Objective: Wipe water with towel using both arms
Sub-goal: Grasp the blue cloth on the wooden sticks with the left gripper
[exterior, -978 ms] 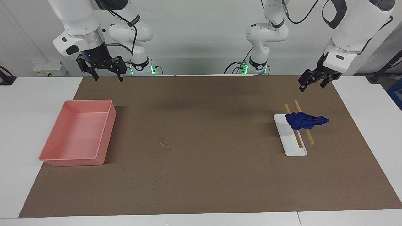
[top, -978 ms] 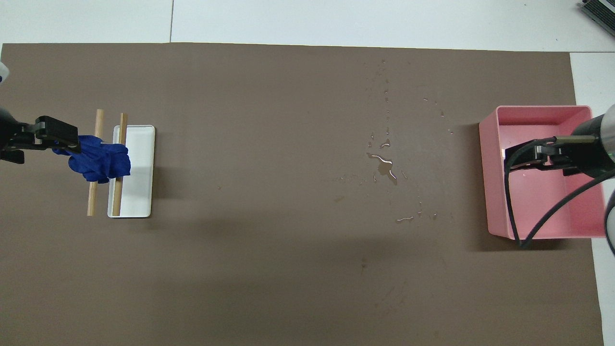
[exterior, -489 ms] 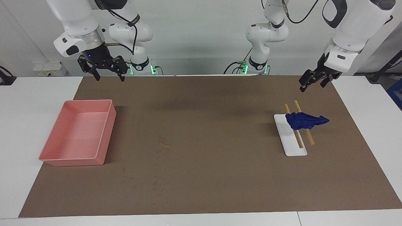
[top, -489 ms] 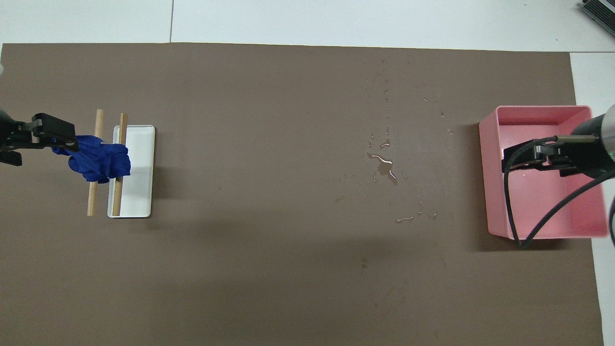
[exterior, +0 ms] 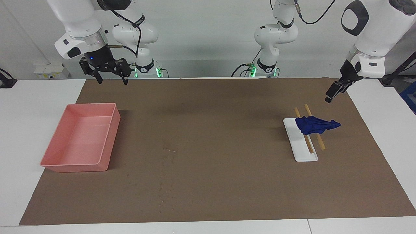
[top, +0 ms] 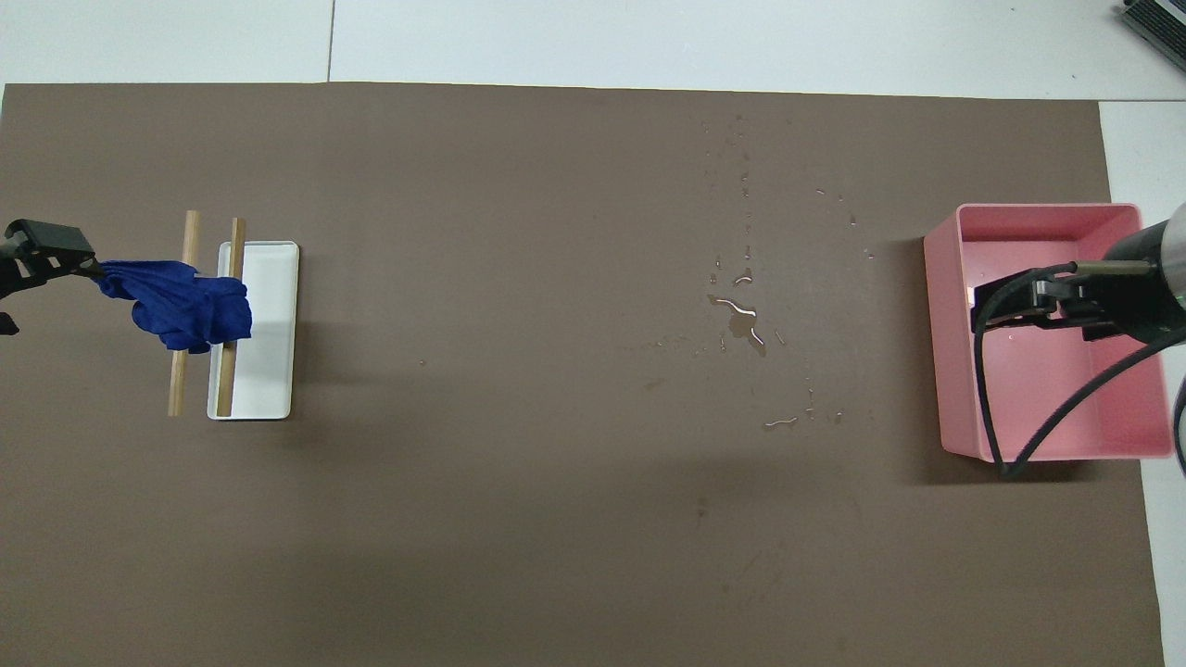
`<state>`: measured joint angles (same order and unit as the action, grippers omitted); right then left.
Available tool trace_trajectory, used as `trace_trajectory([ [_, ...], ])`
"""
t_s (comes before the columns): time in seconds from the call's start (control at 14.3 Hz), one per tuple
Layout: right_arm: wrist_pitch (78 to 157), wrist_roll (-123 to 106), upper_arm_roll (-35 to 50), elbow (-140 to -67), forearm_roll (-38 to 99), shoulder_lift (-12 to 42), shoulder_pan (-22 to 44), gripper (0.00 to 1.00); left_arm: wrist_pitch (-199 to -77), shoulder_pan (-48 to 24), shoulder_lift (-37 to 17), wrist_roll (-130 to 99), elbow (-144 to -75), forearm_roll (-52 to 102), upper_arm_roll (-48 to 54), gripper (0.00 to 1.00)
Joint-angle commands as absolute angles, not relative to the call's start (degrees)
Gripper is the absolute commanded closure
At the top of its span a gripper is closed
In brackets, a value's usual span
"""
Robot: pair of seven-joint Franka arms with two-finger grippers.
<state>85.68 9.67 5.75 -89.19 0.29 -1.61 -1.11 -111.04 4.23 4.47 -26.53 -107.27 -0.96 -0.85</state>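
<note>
Covering most of the white table [exterior: 35, 107], a brown mat [exterior: 214, 182] is carrying every item in the scene. Two white arms are reaching in above the edge of the mat nearest the robots.

A pink bin [exterior: 81, 139] is sitting on the mat toward the right arm's end of the table. The right gripper [exterior: 110, 79] is hanging in the air over the mat edge just nearer to the robots than the bin, with its jaws standing wide and holding nothing; in the overhead view the right gripper [top: 1005, 310] is showing over the bin.

A white tray [exterior: 300, 146] is lying on the mat toward the left arm's end of the table. Two wooden sticks [exterior: 320, 141] are lying side by side, one across the tray and one just beside it. The blue towel [exterior: 315, 125] is resting bunched across both sticks, one corner trailing off toward the left arm's end.

The left gripper [exterior: 333, 94] is hanging in the air over the mat, apart from the towel in the facing view; its jaws are standing wide and are gripping nothing.

The water [top: 741, 320] is lying on the mat as a small puddle with scattered droplets, between the tray and the bin and closer to the bin.
</note>
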Motion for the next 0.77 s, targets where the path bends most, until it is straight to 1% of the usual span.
trace_trajectory([
  [0.0,86.7,8.4,6.1,-91.3,-0.4,-3.3,-1.4,0.00,-117.4,5.7,6.3,-25.9,-113.3,-1.8,-0.4,0.00],
  [0.14,86.7,8.4,6.1,-91.4,-0.4,-3.3,-1.4,0.00,-122.3,5.4,4.5,-26.8,-114.1,-1.8,-0.4,0.00],
  [0.28,86.7,8.6,6.1,-91.7,-0.3,-3.3,-1.4,0.00,-124.1,4.7,2.4,-27.4,-114.1,-1.8,-0.4,0.00],
  [0.49,86.7,8.8,6.1,-91.8,-0.2,-3.4,-1.4,0.00,-126.8,4.7,1.0,-28.2,-114.3,-1.8,-0.4,0.00],
  [0.7,86.7,8.6,6.1,-91.8,-0.1,-3.4,-1.5,0.00,-130.5,4.5,0.4,-30.1,-116.4,-1.8,-0.2,0.00],
])
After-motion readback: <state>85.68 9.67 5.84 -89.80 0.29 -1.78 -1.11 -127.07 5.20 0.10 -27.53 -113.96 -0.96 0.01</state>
